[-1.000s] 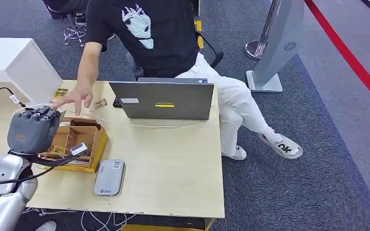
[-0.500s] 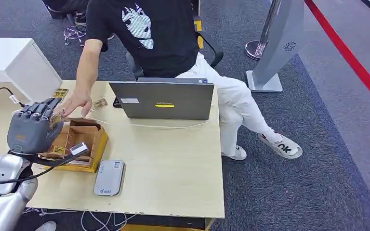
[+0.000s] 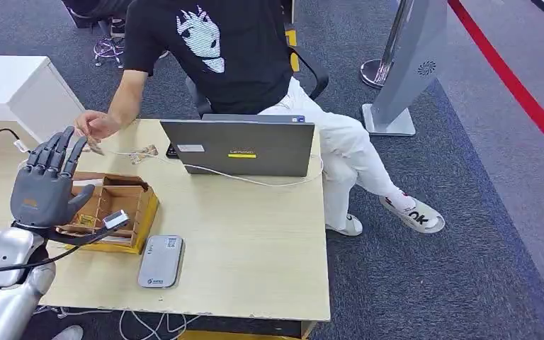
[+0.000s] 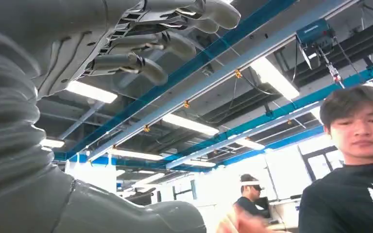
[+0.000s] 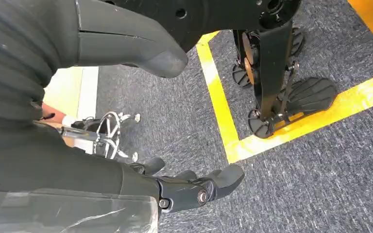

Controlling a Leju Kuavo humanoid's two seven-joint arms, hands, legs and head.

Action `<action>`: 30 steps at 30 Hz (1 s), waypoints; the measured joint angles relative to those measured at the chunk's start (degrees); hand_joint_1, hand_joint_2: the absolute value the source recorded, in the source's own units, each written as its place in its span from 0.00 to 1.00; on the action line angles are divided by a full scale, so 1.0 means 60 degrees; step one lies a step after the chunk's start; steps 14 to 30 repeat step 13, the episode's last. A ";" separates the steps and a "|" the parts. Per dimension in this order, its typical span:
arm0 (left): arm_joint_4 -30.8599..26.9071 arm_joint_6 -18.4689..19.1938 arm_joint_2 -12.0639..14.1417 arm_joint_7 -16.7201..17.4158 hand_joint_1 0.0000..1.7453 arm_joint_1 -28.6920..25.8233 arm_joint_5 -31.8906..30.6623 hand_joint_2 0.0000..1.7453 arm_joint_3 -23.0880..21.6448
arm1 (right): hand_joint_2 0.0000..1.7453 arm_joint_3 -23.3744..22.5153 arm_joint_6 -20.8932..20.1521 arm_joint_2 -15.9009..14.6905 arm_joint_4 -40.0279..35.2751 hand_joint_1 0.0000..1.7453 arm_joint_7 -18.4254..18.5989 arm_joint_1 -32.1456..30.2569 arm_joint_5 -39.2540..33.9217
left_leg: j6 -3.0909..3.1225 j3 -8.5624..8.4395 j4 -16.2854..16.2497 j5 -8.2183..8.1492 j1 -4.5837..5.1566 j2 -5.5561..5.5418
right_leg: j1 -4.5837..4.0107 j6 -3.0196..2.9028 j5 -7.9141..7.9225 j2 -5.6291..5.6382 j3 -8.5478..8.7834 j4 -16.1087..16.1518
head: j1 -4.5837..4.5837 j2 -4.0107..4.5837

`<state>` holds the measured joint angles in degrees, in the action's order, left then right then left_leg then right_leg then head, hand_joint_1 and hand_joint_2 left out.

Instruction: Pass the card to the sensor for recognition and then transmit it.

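Note:
My left hand (image 3: 46, 184) is raised over the table's left side, fingers spread and upright, holding nothing; its fingers (image 4: 141, 43) point up toward the ceiling in the left wrist view. Just beyond its fingertips a person's hand (image 3: 93, 126) holds a small card (image 3: 97, 148) above the table's far left edge. The grey card sensor (image 3: 161, 261) lies flat near the front edge, right of my left arm. My right hand (image 5: 68, 160) hangs over the grey carpet with nothing in it, thumb and fingers apart.
An open cardboard box (image 3: 147, 212) with several cards sits under my left hand. Loose cards (image 3: 144, 154) lie behind it. A grey laptop (image 3: 239, 147) stands at the table's back with a white cable trailing. The seated person (image 3: 212, 49) faces the table.
The person's hand took the card from my left hand's fingers and drew back toward the far edge. My left hand's fingers went from curled to spread upright.

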<state>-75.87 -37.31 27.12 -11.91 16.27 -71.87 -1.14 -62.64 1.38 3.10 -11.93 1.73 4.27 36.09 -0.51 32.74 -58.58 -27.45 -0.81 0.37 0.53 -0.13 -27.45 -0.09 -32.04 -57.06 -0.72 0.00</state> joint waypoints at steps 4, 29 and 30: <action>0.0000 -0.0001 0.0000 0.0000 0.00 -0.0002 0.0000 1.00 0.0000 | 1.00 0.0000 0.0000 0.0000 0.0000 0.00 0.0000 0.0000 0.0000 | 0.0000 0.0000 0.0000 0.0000 0.0000 0.0000 | 0.0000 0.0000 0.0000 0.0000 0.0000 0.0000 | 0.0000 0.0000; -0.2298 0.0766 -0.3621 -0.4634 0.00 -0.2586 1.2209 1.00 0.6895 | 1.00 -0.0299 0.0255 0.0095 0.0000 0.00 -0.0179 -0.0097 -0.0018 | 0.0006 -0.0003 0.0015 -0.0042 -0.0018 0.0055 | -0.0011 -0.0013 -0.0030 0.0038 -0.0005 0.0002 | -0.0026 0.0000; -0.2298 0.0766 -0.3621 -0.4634 0.00 -0.2586 1.2209 1.00 0.6895 | 1.00 -0.0299 0.0255 0.0095 0.0000 0.00 -0.0179 -0.0097 -0.0018 | 0.0006 -0.0003 0.0015 -0.0042 -0.0018 0.0055 | -0.0011 -0.0013 -0.0030 0.0038 -0.0005 0.0002 | -0.0026 0.0000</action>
